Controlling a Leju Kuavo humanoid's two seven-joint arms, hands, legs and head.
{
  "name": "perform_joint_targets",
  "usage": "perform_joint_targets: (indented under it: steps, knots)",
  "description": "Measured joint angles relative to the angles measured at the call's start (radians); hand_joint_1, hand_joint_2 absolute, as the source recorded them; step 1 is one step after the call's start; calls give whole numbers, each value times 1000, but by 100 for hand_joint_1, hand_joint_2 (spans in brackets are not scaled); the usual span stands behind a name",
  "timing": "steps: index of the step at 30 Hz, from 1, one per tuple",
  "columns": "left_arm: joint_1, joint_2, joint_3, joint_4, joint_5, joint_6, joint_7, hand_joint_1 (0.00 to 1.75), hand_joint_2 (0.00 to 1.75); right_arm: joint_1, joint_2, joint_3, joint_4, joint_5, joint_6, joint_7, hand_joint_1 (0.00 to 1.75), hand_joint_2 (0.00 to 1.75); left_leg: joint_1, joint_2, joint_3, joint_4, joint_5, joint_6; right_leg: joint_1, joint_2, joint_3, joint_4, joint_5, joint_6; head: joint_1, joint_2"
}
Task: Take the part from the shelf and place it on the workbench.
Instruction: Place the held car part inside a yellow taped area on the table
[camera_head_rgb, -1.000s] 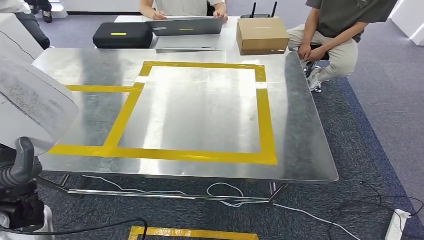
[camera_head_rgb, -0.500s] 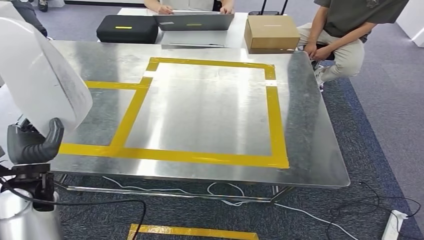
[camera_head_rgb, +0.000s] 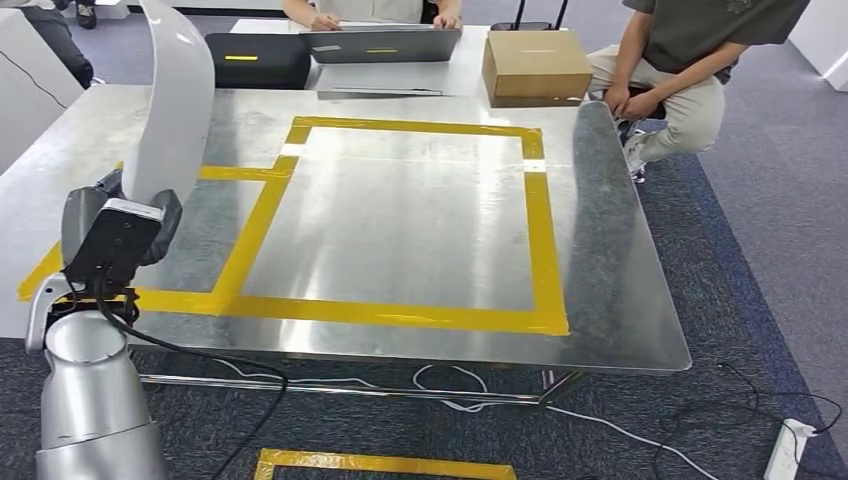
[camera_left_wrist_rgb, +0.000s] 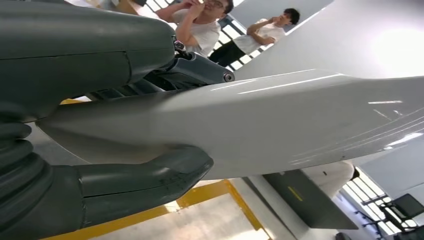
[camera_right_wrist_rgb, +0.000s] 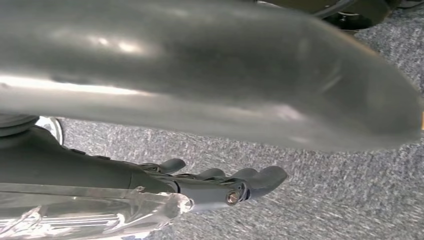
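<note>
The part (camera_head_rgb: 176, 100) is a long, curved white panel, standing nearly upright above the left side of the steel workbench (camera_head_rgb: 400, 220). My left hand (camera_head_rgb: 115, 235) grips its lower end, just above the left yellow-taped area (camera_head_rgb: 250, 235). In the left wrist view the white part (camera_left_wrist_rgb: 300, 125) lies clamped between the thick thumb (camera_left_wrist_rgb: 145, 180) and the dark fingers (camera_left_wrist_rgb: 195, 70). My right hand (camera_right_wrist_rgb: 235, 185) hangs over grey carpet with its fingers stretched out and nothing in them.
A large yellow tape square (camera_head_rgb: 535, 240) marks the bench's middle. At the far edge stand a laptop (camera_head_rgb: 380, 45), a black case (camera_head_rgb: 255, 60) and a cardboard box (camera_head_rgb: 535, 65), with people seated behind. Cables and a power strip (camera_head_rgb: 785, 450) lie on the carpet.
The camera has shifted slightly. My left arm has risen and swung right, carrying the white part from the picture's left edge to above the bench, turned nearly edge-on and upright.
</note>
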Motion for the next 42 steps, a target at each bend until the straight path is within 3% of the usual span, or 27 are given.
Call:
perform_joint_targets:
  steps: [2, 5, 8, 11, 15, 20, 25, 28, 37, 42]
  knots:
    - [-15, 6, -1, 15, -47, 19, -4, 175, 175, 0, 0, 1, 1, 2, 0, -1, 0, 0, 0, 0, 0, -1, 0, 0, 0, 0, 0, 0, 0, 0, 0, 0]
    - [-37, 28, -8, 49, -258, 101, -14, 175, 175, -1, 4, 4, 3, 8, -9, -5, 0, 0, 0, 0, 0, -2, 0, -1, 0, -1, -1, 0, 0, -1, 0, 0]
    - [-49, 90, -44, 106, -493, 164, -8, 175, 175, -1, 13, 14, 7, 19, -25, -7, 0, 0, 0, 0, 2, -4, 1, -1, 0, 0, -1, 0, -1, -1, 0, 0]
    - [-53, 162, -96, 185, -553, 167, 33, 175, 175, -3, 14, 24, 12, 23, -19, -5, 0, 0, 0, 0, 3, -5, 2, -3, 0, 0, -1, 0, 0, -2, 0, 0]
    - [-69, 292, -227, 292, -562, 120, 182, 175, 175, -10, 14, 30, 14, 25, -17, 3, 0, 0, 0, 0, 4, -7, 2, -3, 0, 0, -5, 0, -1, -3, 0, 0]
    - [-128, 463, -396, 469, -563, -9, 333, 175, 175, -27, 14, 35, 16, 13, -21, 17, 0, 0, 0, 3, 5, -9, 3, -5, 1, 4, -1, 1, 1, -6, 0, 0]
    - [-139, 581, -401, 578, -563, -76, 361, 175, 175, -29, 14, 39, 18, 1, -26, 39, 0, 0, 1, 7, 5, -10, 4, -6, 1, 6, -3, 1, 1, -9, 0, 0]
    - [-138, 615, -365, 610, -563, -139, 355, 175, 175, -31, 14, 41, 19, -3, -27, 49, 0, 0, 1, 7, 5, -11, 4, -6, 1, 5, -2, 1, 0, -10, 0, 0]
    - [-137, 626, -261, 651, -563, -186, 333, 175, 175, -33, 14, 47, 20, -4, -28, 49, 0, 0, 1, 6, 6, -12, 4, -7, 2, 4, -2, 1, 0, -10, 0, 0]
    - [-131, 627, -216, 657, -563, -218, 404, 175, 175, -33, 14, 52, 20, 0, -30, 48, 0, 0, 1, 6, 7, -12, 4, -7, 2, 5, -1, 2, 0, -10, 0, 0]
